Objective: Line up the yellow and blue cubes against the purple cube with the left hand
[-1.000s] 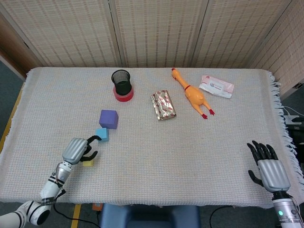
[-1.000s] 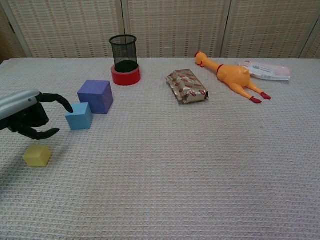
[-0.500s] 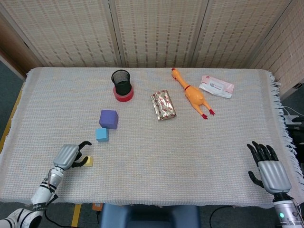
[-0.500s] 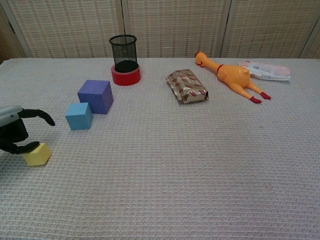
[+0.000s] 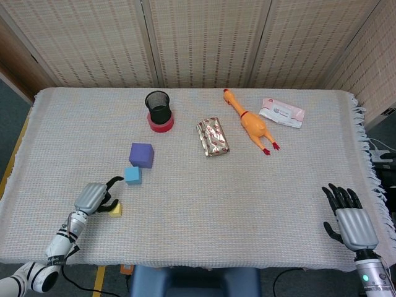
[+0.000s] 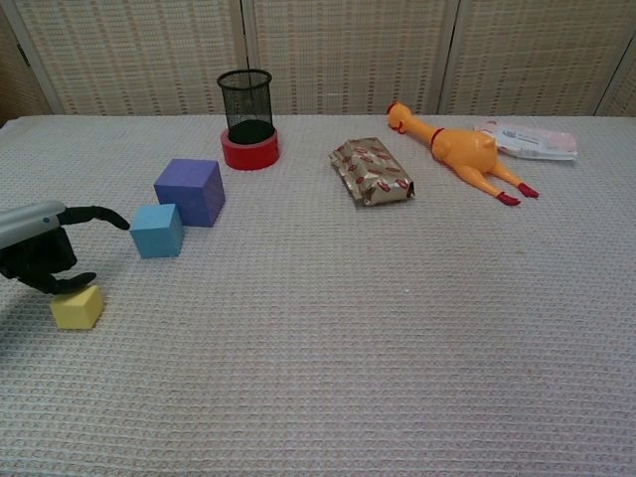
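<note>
Left hand [image 6: 40, 250] is sitting low at the near-left of the table, one finger stretched out toward the blue cube [image 6: 157, 230] w/o reaching it, the rest curled down w/ a dark tip touching the top back edge of the yellow cube [image 6: 78, 306]; nothing's actually gripped, so it's nudging, not holding. Vs half a sec ago, the hand is coming back in toward the cubes & the yellow one has barely moved; a full sec ago it was hovering higher, beside the blue cube, w/ the yellow sitting apart below it. Meaning: the push on yellow is prob just starting. Blue cube is just beside the purple cube [image 6: 190, 191], at its near-left corner, looks about touching; neither has shifted. Yellow is well short of the row, so the line-up isn't done. Right hand [image 5: 349, 219] is idling at the near-right edge, fingers spread, empty, unchanged.
</note>
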`<state>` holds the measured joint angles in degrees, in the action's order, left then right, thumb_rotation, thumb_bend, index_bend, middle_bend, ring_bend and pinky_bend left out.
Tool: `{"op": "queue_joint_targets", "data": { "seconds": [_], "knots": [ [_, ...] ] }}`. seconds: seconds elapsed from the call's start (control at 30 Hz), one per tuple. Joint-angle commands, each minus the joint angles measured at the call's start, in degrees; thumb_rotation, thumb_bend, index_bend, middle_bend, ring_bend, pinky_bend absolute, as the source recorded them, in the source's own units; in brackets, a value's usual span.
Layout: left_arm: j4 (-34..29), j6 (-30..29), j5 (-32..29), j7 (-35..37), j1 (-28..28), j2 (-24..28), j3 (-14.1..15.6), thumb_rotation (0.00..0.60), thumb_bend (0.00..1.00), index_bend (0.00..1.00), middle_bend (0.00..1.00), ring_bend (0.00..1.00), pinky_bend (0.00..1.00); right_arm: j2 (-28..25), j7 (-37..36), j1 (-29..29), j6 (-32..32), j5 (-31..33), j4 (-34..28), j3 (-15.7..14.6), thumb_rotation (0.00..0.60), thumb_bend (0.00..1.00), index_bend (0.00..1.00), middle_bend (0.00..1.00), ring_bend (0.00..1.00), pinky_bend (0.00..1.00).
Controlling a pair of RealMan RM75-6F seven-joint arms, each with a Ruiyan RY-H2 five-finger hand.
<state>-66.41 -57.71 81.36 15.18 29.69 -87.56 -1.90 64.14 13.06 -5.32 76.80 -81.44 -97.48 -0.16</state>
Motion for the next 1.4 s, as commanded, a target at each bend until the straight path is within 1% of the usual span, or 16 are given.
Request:
{"op": "queue_joint_targets", "data": {
  "seconds": [0.03, 0.27, 0.47, 0.67, 1.1, 1.27, 1.4],
  "knots": [
    [0.1, 0.5, 0.2, 0.2, 0.5, -0.2, -0.2, 0.600, 0.40, 0.18, 1.00, 1.00, 1.00, 0.0, 0.0, 0.0, 0.0, 0.1, 0.0, 0.0, 0.600, 0.10, 0.00, 0.00, 0.00, 0.00],
    [0.4, 1.8, 0.6, 1.1, 1.5, -0.8, -0.3, 0.600, 0.40, 0.18, 1.00, 1.00, 1.00, -0.1, -0.1, 0.1, 0.2, 0.2, 0.0, 0.1, 0.600, 0.10, 0.00, 0.00, 0.00, 0.00],
    [2.5, 3.4, -0.3, 1.9, 2.2, -1.5, -0.9, 0.600, 0.39, 0.18, 1.00, 1.00, 1.00, -0.2, -0.3, 0.3, 0.5, 0.1, 0.0, 0.2, 0.600, 0.10, 0.00, 0.00, 0.00, 0.00],
    [3.5, 3.8, -0.4, 2.8, 2.2, -1.9, -0.8, 0.600, 0.40, 0.18, 1.00, 1.00, 1.00, -0.1, -0.1, 0.1, 0.1, 0.3, 0.0, 0.1, 0.600, 0.10, 0.00, 0.00, 0.00, 0.00],
    [5.1, 8.0, -1.1, 6.7, 4.0, -2.5, -1.1, 0.600, 0.39, 0.20, 1.00, 1.00, 1.00, -0.1, 0.0, 0.3, 0.5, 0.2, 0.0, 0.2, 0.600, 0.10, 0.00, 0.00, 0.00, 0.00],
    [6.8, 8.4, -1.3, 7.5, 4.1, -3.2, -1.2, 0.600, 0.39, 0.19, 1.00, 1.00, 1.00, -0.1, 0.1, 0.3, 0.5, 0.4, 0.0, 0.2, 0.600, 0.10, 0.00, 0.00, 0.00, 0.00],
    [6.9, 7.7, -1.0, 7.7, 3.8, -3.2, -1.0, 0.600, 0.39, 0.18, 1.00, 1.00, 1.00, -0.1, 0.2, 0.2, 0.3, 0.5, -0.1, 0.2, 0.600, 0.10, 0.00, 0.00, 0.00, 0.00]
  ]
}}
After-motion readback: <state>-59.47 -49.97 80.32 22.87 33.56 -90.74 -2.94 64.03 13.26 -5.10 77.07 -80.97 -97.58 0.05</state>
